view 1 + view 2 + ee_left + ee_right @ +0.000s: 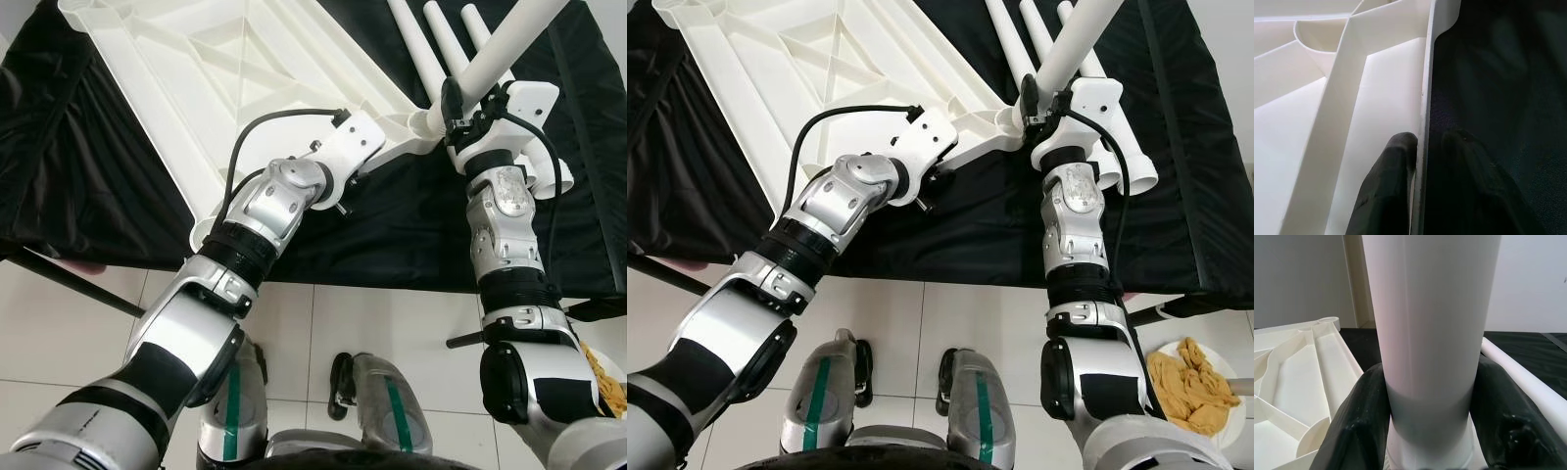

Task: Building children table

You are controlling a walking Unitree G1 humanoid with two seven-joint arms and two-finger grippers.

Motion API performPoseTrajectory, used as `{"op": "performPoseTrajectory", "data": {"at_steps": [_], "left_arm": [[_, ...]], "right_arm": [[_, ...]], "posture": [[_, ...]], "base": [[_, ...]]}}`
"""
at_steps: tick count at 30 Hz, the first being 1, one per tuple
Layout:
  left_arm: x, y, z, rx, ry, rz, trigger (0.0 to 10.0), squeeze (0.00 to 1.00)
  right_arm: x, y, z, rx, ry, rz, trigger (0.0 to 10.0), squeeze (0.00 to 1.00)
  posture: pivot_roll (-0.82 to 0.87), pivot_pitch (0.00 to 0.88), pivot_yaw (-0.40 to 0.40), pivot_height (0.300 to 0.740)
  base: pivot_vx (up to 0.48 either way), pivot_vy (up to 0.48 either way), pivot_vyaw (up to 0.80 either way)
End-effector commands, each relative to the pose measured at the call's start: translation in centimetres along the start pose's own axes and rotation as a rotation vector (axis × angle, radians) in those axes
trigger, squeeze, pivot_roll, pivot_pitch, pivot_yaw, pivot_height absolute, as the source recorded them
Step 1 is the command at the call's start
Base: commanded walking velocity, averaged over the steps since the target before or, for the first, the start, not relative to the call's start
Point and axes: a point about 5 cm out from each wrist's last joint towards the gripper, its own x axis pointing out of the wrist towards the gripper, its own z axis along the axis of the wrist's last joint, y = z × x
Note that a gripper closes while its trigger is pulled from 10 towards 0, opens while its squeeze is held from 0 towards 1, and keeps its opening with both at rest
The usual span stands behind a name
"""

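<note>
A white plastic table top (pixel 196 69) lies upside down on a black cloth (pixel 392 225), its ribs facing up. My left gripper (pixel 1422 152) is shut on the table top's rim (pixel 1425 98) near the close corner, one finger inside the rim and one outside. My right gripper (pixel 1430 396) is shut on a white round table leg (pixel 500 49). The leg stands tilted in the corner socket (pixel 431 119). Its black fingers (pixel 1359 416) wrap the leg (pixel 1430 308) just above its foot.
Other white legs (pixel 1019 39) lie loose on the cloth behind the corner. A plate with yellow pieces (pixel 1195 387) sits on the tiled floor at my right. A black bar (pixel 69 279) slants at the left. My feet (pixel 970 392) stand close to the cloth's front edge.
</note>
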Motion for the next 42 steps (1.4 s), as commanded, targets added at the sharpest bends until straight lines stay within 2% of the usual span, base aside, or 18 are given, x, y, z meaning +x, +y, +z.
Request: {"op": "performPoseTrajectory", "data": {"at_steps": [1, 7, 8, 12, 24, 28, 42], "left_arm": [[0.2, -0.4, -0.4, 0.014, 0.027, -0.041, 0.0, 0.00], [0.2, -0.5, -0.3, 0.031, 0.023, -0.065, 0.0, 0.00], [0.1, -0.5, -0.3, 0.040, 0.024, -0.072, 10.0, 0.00], [-0.5, -0.4, -0.5, 0.070, 0.019, -0.107, 10.0, 0.00], [-0.9, 0.0, -0.5, 0.072, 0.011, -0.096, 10.0, 0.00], [-1.1, 0.1, -0.4, 0.070, -0.001, -0.084, 10.0, 0.00], [-1.5, 0.4, 0.0, 0.071, -0.014, -0.076, 10.0, 0.00]], "right_arm": [[0.1, -0.2, 0.3, -0.006, -0.017, -0.004, 10.0, 0.00], [0.2, -0.1, 0.3, -0.006, -0.014, -0.002, 10.0, 0.00], [0.4, -0.1, 0.2, -0.009, -0.006, 0.001, 10.0, 0.00], [0.9, 0.0, 0.0, -0.020, 0.031, 0.012, 10.0, 0.00], [1.4, 0.8, -0.7, -0.049, 0.104, 0.058, 10.0, 0.00], [1.2, 1.5, -1.1, -0.054, 0.135, 0.116, 10.0, 0.00], [0.7, 1.8, -1.6, -0.065, 0.172, 0.166, 10.0, 0.00]], "posture": [[0.03, 0.017, 0.015, 0.740], [0.03, 0.005, 0.012, 0.740], [0.03, 0.004, 0.011, 0.740], [0.04, 0.000, 0.001, 0.740], [0.05, 0.000, -0.017, 0.740], [0.05, 0.004, -0.021, 0.740], [0.05, 0.020, -0.023, 0.740]], "base": [[0.000, 0.000, 0.00], [0.000, 0.000, 0.00], [0.000, 0.000, 0.00], [0.000, 0.000, 0.00], [0.000, 0.000, 0.00], [0.000, 0.000, 0.00], [0.000, 0.000, 0.00]]}}
